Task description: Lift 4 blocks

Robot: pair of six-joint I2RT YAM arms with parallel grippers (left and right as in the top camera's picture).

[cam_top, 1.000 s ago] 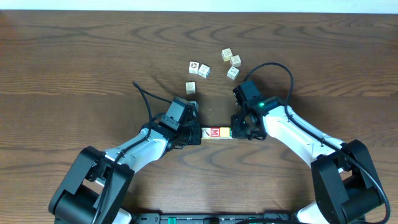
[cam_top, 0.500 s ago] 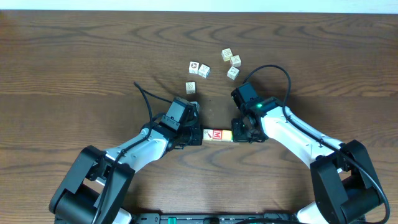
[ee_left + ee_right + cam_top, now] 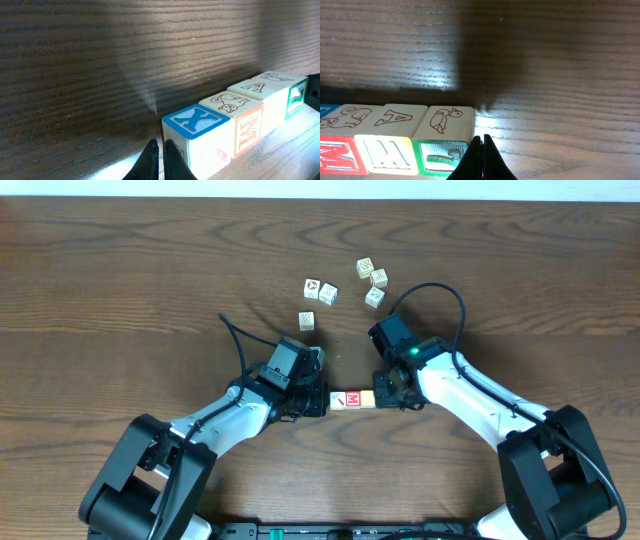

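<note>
Four small wooden cubes with coloured faces [image 3: 352, 399] form a tight row, end to end, between the two grippers. The left gripper [image 3: 160, 159] has its fingers pressed together with nothing between them, and their tips meet the blue-X cube [image 3: 192, 121] at that end. The right gripper [image 3: 482, 159] is likewise fully closed and empty, with its tips against the green-faced duck cube [image 3: 442, 131] at the other end. Whether the row touches the dark wooden table [image 3: 120, 280] below the fingers — cannot tell.
</note>
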